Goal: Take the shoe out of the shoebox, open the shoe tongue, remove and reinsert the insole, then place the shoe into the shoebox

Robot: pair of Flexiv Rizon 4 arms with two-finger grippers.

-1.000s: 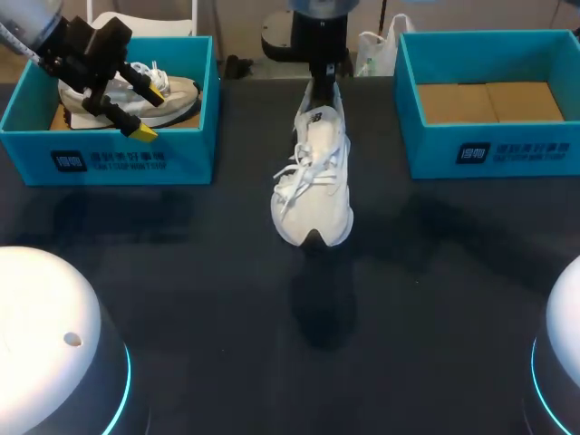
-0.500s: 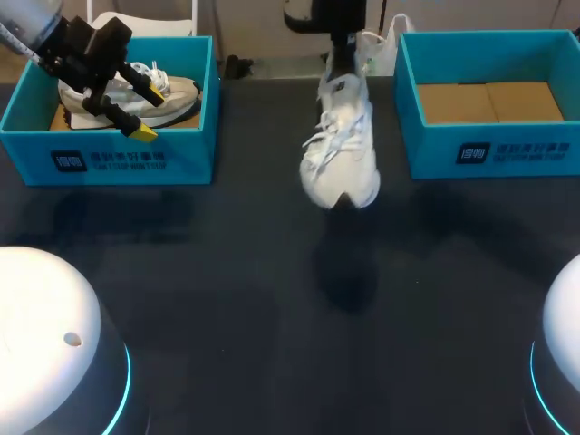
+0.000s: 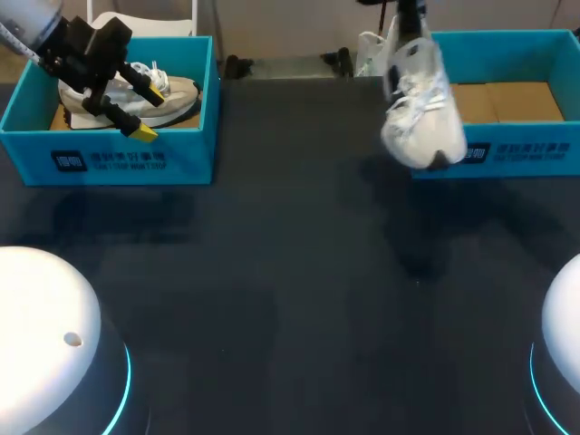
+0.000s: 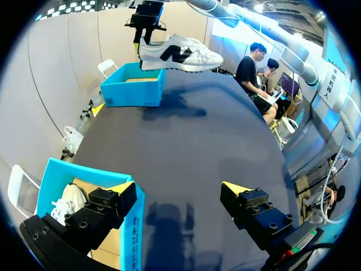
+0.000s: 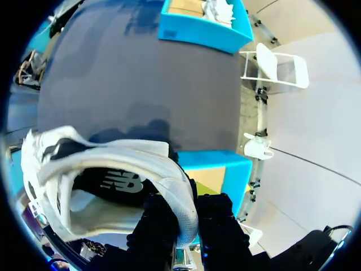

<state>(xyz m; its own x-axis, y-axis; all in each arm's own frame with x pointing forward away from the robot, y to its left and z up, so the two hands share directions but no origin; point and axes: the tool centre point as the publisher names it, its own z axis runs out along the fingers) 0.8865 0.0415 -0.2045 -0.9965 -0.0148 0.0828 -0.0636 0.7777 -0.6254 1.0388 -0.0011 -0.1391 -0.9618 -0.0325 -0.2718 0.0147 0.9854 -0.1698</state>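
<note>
Shoe: the white shoe (image 3: pixel 419 113) hung in the air at the upper right of the head view, toe down. It overlapped the near left corner of the right shoebox (image 3: pixel 530 149). Its shadow fell on the dark surface (image 3: pixel 272 272) in front of that box, so it was probably not yet over the opening.
Right jaws: clamped on the heel collar, one finger inside the shoe and one behind the heel.
Left jaws: apart with nothing between them, hovering over the left shoebox (image 3: pixel 136 159) at the upper left.
Handling: probably light, with a soft, yielding upper and a stiffer sole. Held by the heel alone it would tend to swing. The loose laces could catch on a box wall.
Where to hold: the firm back of the heel looked the soundest grip. Failing that, across the sole at midfoot.
Left shoebox: held a second pale shoe (image 3: pixel 177 91), laces up.
Right shoebox: showed only a brown cardboard floor (image 3: pixel 517 100), with room for the shoe.
Stage: probably the last step, lowering the shoe into the box.
</note>
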